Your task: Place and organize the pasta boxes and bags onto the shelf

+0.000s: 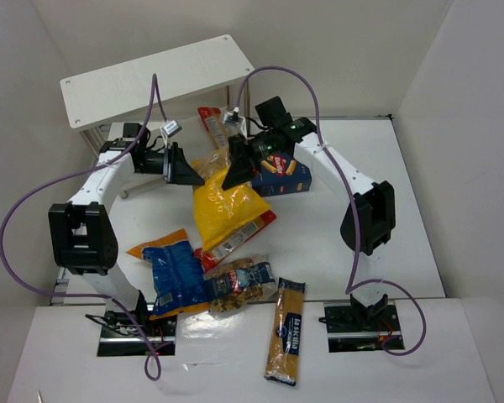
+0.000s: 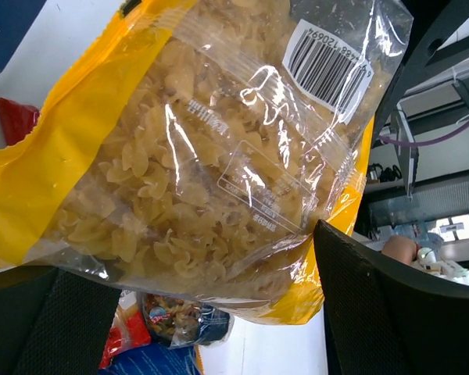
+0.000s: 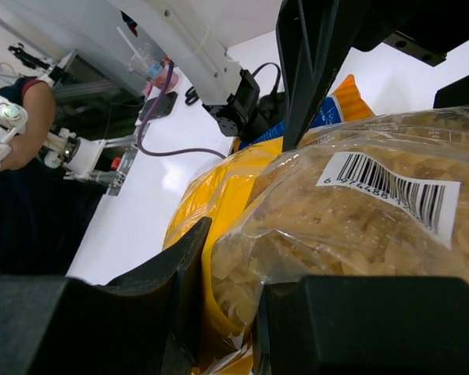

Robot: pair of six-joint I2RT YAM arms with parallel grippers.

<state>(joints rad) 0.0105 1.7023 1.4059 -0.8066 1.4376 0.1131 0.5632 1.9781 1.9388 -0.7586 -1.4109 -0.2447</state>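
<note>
Right now my right claw [image 1: 236,170] is pinched tight on the clear end of the yellow bag [image 1: 225,210], just in front of the shelf [image 1: 151,80], and my left claw [image 1: 183,168] gapes wide beside it. That slick film could slide out of so small a pinch, I reckon, or the sagging pasta could catch the shelf's edge.

I see the white table [image 1: 420,218] carrying the white shelf [image 1: 151,80] at its far left. A red packet [image 1: 210,122] lies just beside the shelf, and a dark blue box [image 1: 286,176] sits far centre. Mid-table, the yellow bag [image 1: 223,206] has its near end over a second red packet [image 1: 235,245]. Nearer my side lie a blue-orange bag [image 1: 172,273], a clear bag [image 1: 244,285] touching it, and a long blue-labelled packet [image 1: 287,332].
</note>
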